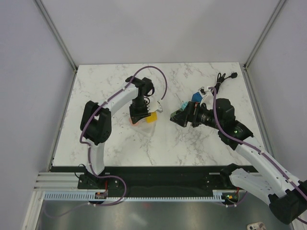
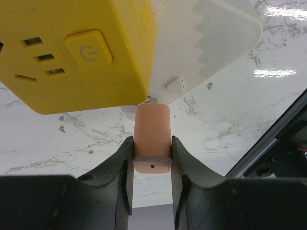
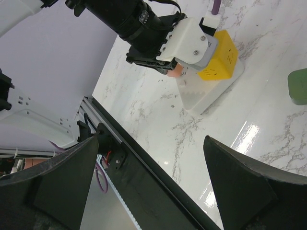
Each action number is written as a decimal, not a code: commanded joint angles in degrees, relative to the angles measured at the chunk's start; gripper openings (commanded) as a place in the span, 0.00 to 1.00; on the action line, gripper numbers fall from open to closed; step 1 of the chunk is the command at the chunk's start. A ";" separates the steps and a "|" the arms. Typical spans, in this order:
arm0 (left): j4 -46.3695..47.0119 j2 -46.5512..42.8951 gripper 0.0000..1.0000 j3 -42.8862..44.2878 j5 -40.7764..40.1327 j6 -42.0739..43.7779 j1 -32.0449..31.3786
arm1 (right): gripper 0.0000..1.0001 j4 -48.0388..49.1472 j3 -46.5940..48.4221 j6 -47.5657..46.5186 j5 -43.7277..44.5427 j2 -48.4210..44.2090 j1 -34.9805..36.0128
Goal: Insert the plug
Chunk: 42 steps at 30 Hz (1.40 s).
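A yellow socket cube with a power button stands on a white toothed base. My left gripper is shut on a salmon-coloured plug. The plug's far end sits against the lower edge of the cube's side. Only a sliver of metal shows there. From above, the left gripper stands just left of the cube. My right gripper hovers open and empty a little to the right of the cube. Its wrist view shows the cube, the plug and the base.
A teal object and a blue object lie behind the right gripper. A black cable is coiled at the far right. A green object shows at the right edge of the right wrist view. The black table rail runs below.
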 commanded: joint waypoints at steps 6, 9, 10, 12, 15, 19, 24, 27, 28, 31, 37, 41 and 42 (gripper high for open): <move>-5.45 -1.16 0.02 0.37 0.41 1.07 -0.05 | 0.98 0.12 2.28 -0.82 0.76 -1.32 -0.27; -5.71 -0.98 0.02 0.73 1.12 1.07 -0.48 | 0.98 0.03 2.28 -0.82 0.94 -1.40 -0.27; -5.80 -0.89 0.02 0.81 1.03 1.07 -0.83 | 0.98 -0.05 2.28 -0.82 1.03 -1.32 -0.19; -5.97 -0.72 0.02 1.17 1.03 0.98 -1.01 | 0.98 0.03 2.28 -0.91 1.11 -1.32 -0.19; -6.15 -0.28 0.02 2.04 1.73 0.98 -1.36 | 0.98 0.03 2.19 -1.08 1.11 -1.23 -0.19; -6.24 0.25 0.02 2.66 1.73 0.98 -1.63 | 0.98 -0.05 2.19 -1.08 1.29 -1.23 -0.27; -6.50 1.04 0.02 2.14 1.21 0.72 -1.63 | 0.98 -0.05 2.10 -1.08 1.46 -1.32 -0.27; -6.59 1.39 0.02 1.43 0.94 0.63 -1.63 | 0.98 -0.05 2.19 -1.00 1.38 -1.40 -0.27; -6.68 1.48 0.02 1.34 0.59 0.63 -1.54 | 0.98 -0.14 2.19 -1.08 1.38 -1.40 -0.19; -6.85 0.96 0.02 1.17 -0.46 0.45 -1.37 | 0.98 -0.49 2.28 -1.26 1.46 -1.67 -0.27; -5.80 0.51 0.02 0.20 -1.25 0.72 -0.66 | 0.98 -0.49 2.37 -1.26 1.64 -1.67 -0.27; -5.53 1.04 0.02 0.64 -0.55 0.89 -0.66 | 0.98 -0.58 2.63 -1.26 1.64 -1.76 -0.27; -5.36 1.21 0.02 0.81 -0.38 0.98 -0.75 | 0.98 -0.58 2.63 -1.35 1.64 -1.84 -0.27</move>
